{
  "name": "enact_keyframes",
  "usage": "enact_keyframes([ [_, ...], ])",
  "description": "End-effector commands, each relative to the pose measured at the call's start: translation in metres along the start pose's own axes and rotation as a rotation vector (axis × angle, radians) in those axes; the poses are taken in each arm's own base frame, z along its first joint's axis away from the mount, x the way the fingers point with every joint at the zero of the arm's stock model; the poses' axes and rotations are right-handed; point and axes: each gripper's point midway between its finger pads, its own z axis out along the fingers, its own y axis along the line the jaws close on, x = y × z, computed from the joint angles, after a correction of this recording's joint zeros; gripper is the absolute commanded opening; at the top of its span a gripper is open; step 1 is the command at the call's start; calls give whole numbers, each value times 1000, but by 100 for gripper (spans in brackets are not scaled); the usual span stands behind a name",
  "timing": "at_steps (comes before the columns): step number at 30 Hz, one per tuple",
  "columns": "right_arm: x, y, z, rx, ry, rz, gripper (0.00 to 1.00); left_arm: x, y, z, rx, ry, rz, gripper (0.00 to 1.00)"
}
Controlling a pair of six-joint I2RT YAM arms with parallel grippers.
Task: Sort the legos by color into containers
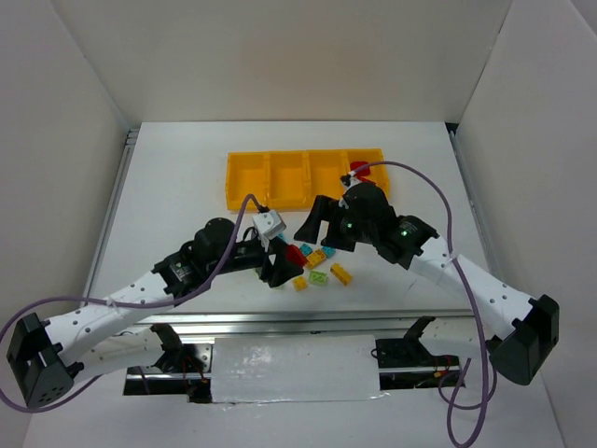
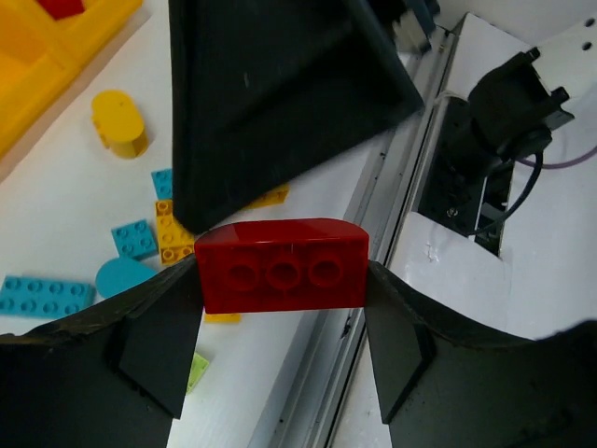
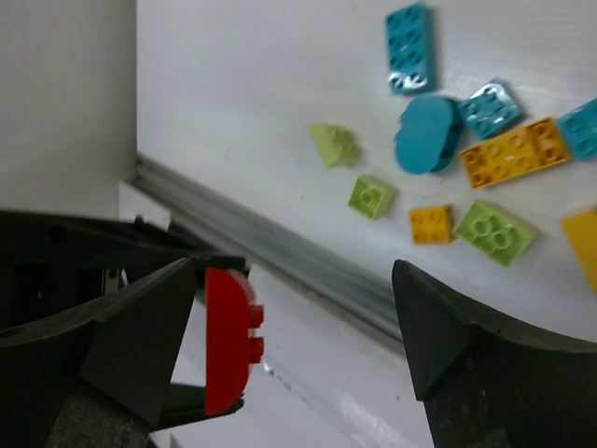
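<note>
Red brick (image 2: 282,266), three round sockets showing, sits grasped between the left jaws, pinched at both ends. Right jaws stand spread wide and grip nothing; the brick shows just inside one of their fingers (image 3: 131,327), contact unclear. Loose legos (image 1: 319,277) in yellow, green and cyan lie around on the tabletop (image 1: 177,196). Farther off, the orange-yellow tray (image 1: 247,182) holds a red piece (image 1: 358,168) in its right-end compartment.

One brick (image 2: 280,266) sat between the jaws of the left gripper (image 2: 282,301). Loose bricks (image 1: 320,271) lay on the desk (image 1: 177,187) just right of those jaws, ahead of the jaws of the right gripper (image 1: 326,233). The tray (image 1: 247,182) lay beyond both.
</note>
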Motion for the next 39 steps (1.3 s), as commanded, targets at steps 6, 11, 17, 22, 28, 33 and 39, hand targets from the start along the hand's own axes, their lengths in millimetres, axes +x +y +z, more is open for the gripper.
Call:
enact_keyframes([
  [6, 50, 59, -16, -224, 139, -95, 92, -23, -28, 8, 149, -39, 158, 0],
  [11, 62, 49, -18, -208, 151, -88, 84, -28, -29, 10, 140, -44, 168, 0],
  [17, 69, 39, -14, -194, 156, -79, 40, -35, -31, 6, 136, -63, 177, 0],
  [22, 60, 44, -14, -185, 134, -83, 0, -38, -27, 6, 108, -59, 168, 38],
  [28, 31, 43, -18, -161, 64, -80, 0, -47, 4, 0, -101, -93, 71, 99],
  [33, -9, 4, -15, -47, -46, -18, 0, -53, 52, -31, -439, -97, -52, 99],
  [39, -74, -59, -24, 185, -240, 49, 0, -58, 86, -76, -767, -104, -231, 100],
])
